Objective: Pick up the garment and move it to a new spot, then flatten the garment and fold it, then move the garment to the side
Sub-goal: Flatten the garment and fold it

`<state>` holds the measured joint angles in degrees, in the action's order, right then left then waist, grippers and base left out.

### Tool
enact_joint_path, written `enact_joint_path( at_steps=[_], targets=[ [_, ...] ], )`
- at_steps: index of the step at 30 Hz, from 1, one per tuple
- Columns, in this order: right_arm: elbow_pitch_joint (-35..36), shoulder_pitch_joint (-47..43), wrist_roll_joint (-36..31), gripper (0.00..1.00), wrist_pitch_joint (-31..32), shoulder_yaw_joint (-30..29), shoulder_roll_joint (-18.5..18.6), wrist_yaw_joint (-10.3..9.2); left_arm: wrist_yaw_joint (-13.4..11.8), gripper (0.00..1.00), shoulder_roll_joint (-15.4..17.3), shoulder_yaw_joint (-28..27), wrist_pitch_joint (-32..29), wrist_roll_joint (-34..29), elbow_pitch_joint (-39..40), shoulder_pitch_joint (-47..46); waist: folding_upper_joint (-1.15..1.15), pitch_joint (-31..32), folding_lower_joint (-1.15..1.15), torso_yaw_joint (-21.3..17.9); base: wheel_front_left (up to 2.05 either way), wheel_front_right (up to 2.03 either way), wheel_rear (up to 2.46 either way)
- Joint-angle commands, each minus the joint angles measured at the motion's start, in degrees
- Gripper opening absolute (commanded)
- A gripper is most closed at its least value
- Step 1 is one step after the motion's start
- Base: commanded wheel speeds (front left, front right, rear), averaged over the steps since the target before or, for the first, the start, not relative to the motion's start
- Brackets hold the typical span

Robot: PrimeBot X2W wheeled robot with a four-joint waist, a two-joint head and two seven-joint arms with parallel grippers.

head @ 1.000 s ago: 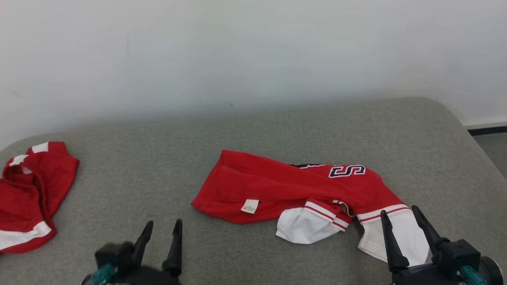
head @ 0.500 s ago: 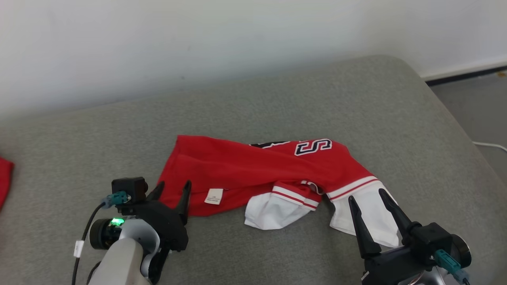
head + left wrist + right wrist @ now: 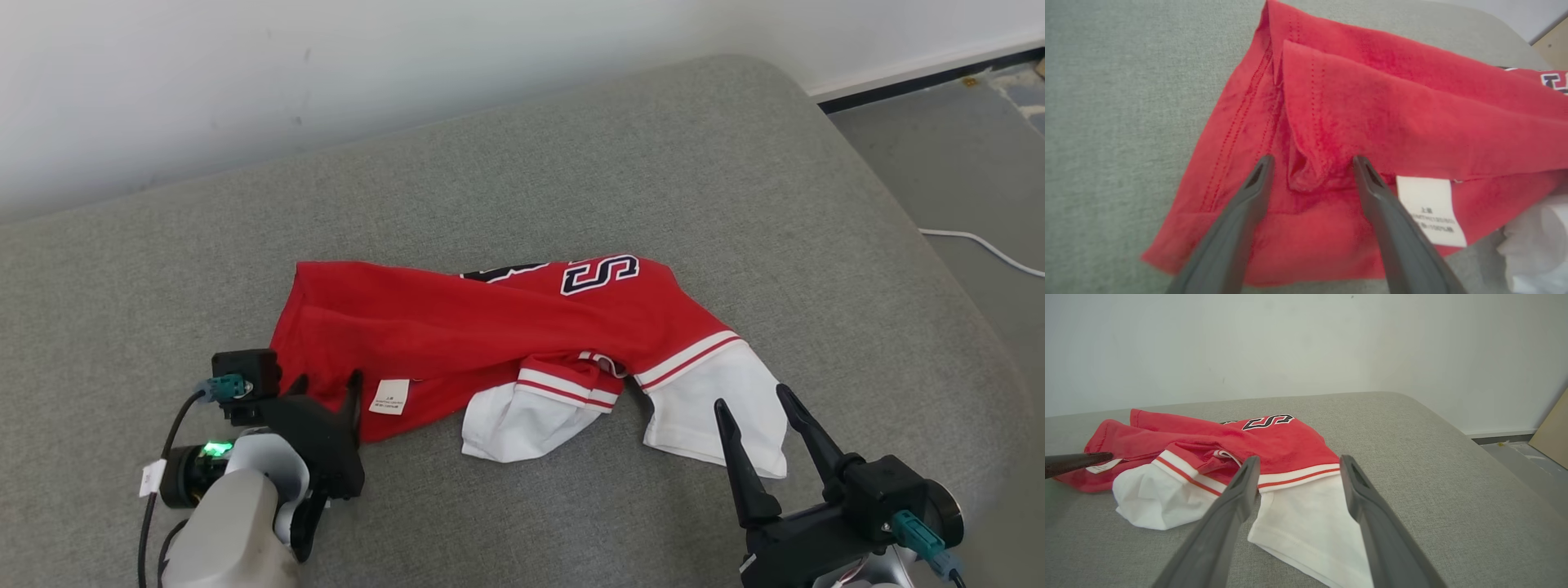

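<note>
The garment (image 3: 457, 327) is a red jersey with white sleeves and dark lettering, lying crumpled on the grey cushioned surface (image 3: 571, 163). My left gripper (image 3: 326, 379) is open at its left hem corner. In the left wrist view the fingers straddle a raised red fold (image 3: 1306, 171) of the garment (image 3: 1392, 106), just left of a white care label (image 3: 1431, 210). My right gripper (image 3: 750, 398) is open, its tips over the near edge of the white sleeve (image 3: 718, 400). In the right wrist view the open right gripper (image 3: 1299, 458) frames the striped sleeve band of the garment (image 3: 1290, 443).
The cushioned surface curves down at its right edge (image 3: 939, 269) to a grey floor with a white cable (image 3: 984, 246). A pale wall (image 3: 326, 49) runs behind. A tan board (image 3: 1553, 433) leans at the far right. The left gripper's fingertip (image 3: 1081, 460) shows beside the label.
The head camera has swung right and down, so the whole picture shifted left. My left gripper has come forward to the garment's hem corner. Both grippers have stayed open.
</note>
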<state>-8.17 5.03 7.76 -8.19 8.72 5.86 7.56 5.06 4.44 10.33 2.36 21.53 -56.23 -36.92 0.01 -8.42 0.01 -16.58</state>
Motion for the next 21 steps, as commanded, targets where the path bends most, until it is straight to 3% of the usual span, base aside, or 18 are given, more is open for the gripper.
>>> enact_joint_path(
  at_steps=[1,2,9,15,21],
  targets=[
    [-0.14,0.63,0.36,1.0,-0.35,-0.1,-0.23,-0.15,0.25,0.26,0.03,0.21,0.51,0.45,-0.63,-0.84,-0.01,-0.01,-0.01,0.18,0.0,0.0,0.0],
    [-0.26,0.68,0.29,1.0,-0.41,-0.15,-0.31,-0.15,0.43,0.0,-0.08,0.42,1.08,0.48,-0.92,-1.16,-0.01,0.04,-0.01,0.3,0.0,0.0,0.0],
    [-1.23,0.06,0.13,1.0,-0.55,-0.81,-0.33,-0.15,1.5,0.0,-0.89,1.79,4.36,2.01,-2.14,-1.32,-0.01,1.68,-0.01,2.23,0.0,0.0,0.0],
    [-1.47,-1.17,0.04,1.0,-0.48,-1.52,-0.05,-0.15,2.32,0.0,-1.39,1.94,7.76,6.89,1.08,1.62,-0.01,3.88,-0.01,4.88,0.0,0.0,0.0],
    [-1.07,-3.18,-0.12,1.0,0.06,-2.67,0.45,-0.15,2.4,0.0,-1.2,6.17,6.5,13.88,13.45,10.28,-0.01,6.54,-0.01,9.33,0.0,0.0,0.0]
  ],
)
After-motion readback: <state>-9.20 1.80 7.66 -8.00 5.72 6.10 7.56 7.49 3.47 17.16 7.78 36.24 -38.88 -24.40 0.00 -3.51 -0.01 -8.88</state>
